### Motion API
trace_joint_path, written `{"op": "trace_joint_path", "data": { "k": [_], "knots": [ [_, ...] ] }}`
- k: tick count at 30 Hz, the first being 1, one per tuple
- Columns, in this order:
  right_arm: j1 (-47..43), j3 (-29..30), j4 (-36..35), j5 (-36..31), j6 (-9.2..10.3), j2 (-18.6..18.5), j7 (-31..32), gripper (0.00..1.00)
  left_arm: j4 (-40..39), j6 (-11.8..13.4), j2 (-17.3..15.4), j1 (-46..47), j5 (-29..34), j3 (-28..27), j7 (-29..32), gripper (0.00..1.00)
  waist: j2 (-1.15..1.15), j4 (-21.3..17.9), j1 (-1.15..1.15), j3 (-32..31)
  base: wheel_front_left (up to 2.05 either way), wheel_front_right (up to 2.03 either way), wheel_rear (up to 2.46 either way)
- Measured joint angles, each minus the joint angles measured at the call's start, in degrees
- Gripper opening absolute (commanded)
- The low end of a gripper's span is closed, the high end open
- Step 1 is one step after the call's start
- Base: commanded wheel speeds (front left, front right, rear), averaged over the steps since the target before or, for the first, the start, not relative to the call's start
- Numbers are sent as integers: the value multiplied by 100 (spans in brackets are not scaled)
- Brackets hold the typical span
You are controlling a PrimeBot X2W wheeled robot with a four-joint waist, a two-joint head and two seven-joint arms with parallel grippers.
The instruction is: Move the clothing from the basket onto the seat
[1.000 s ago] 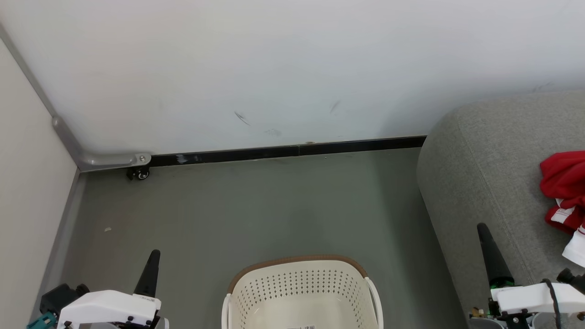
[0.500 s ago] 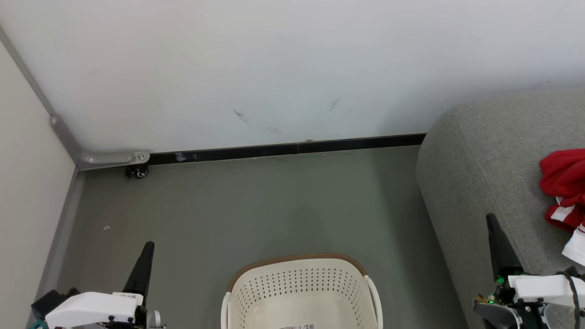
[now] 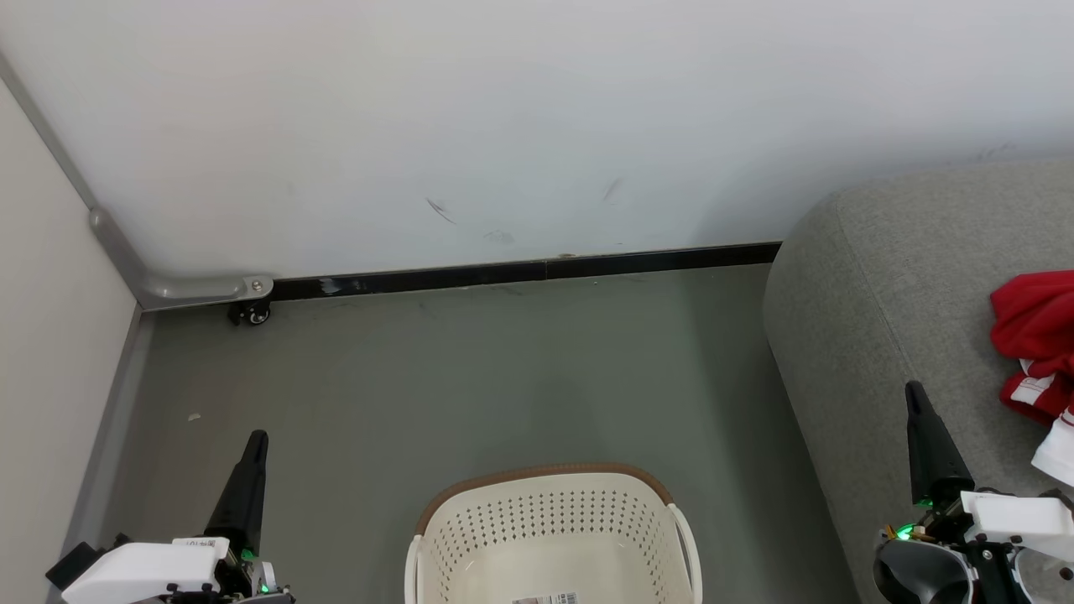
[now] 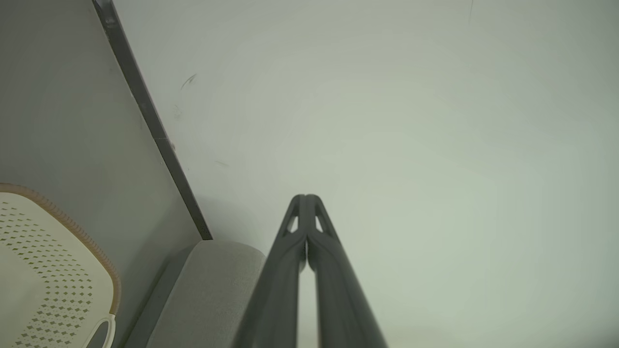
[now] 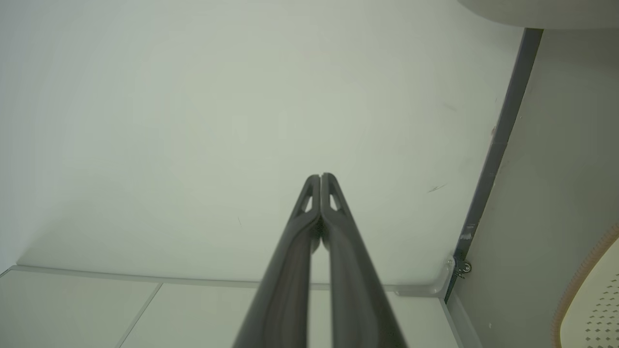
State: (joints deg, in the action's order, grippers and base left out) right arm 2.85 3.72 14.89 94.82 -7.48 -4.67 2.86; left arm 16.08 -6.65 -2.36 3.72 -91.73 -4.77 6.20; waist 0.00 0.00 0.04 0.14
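So the clothes (image 3: 1036,335) are already up on the sofa (image 3: 873,285). They're a red and white heap on its top, well back from the rounded end that faces the basket (image 3: 550,524), and nothing is gripping them. The basket sits on the grey floor (image 3: 470,377) near that sofa end, between the two arms. Compared with a second ago both arms have drifted outward. The left gripper (image 3: 257,438) has slid off to the left, and its white housing sits lower in the head view. The right gripper (image 3: 913,388) has gone out to the right, so its dark tip now stands further over the sofa end, closer to the clothes but apart from them. The whole scene has crept up a touch too, skirting (image 3: 587,267) and the little caster (image 3: 250,313) included, so that part is the head camera moving, not the room. Basket, sofa and clothes haven't budged otherwise. Both hands are clamped on nothing. In the left wrist view the fingers (image 4: 285,270) are pressed together tip to tip against the white wall (image 4: 411,121), and it's the same for the fingers (image 5: 290,270) in the right wrist view.
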Motion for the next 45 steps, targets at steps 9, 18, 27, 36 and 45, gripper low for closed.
{"op": "trace_joint_path", "data": {
  "k": [9,18,27,36,45],
  "knots": [
    [13,2,11,8,1,0,1,0,-1,-16,14,3,0,-4,0,0,0,0,0,0,0,0,0],
    [14,7,15,8,0,0,1,0,0,-16,14,3,0,-4,0,0,0,0,-1,0,0,0,0],
    [64,13,21,8,1,0,18,0,2,-16,15,4,0,-4,0,0,0,0,-1,0,0,0,0],
    [71,23,22,8,1,0,18,0,4,-16,15,5,0,-4,0,0,0,0,-1,1,0,0,0],
    [71,31,22,8,0,1,18,0,9,-18,15,5,0,-4,0,0,0,0,-2,1,0,0,0]
  ]
}}
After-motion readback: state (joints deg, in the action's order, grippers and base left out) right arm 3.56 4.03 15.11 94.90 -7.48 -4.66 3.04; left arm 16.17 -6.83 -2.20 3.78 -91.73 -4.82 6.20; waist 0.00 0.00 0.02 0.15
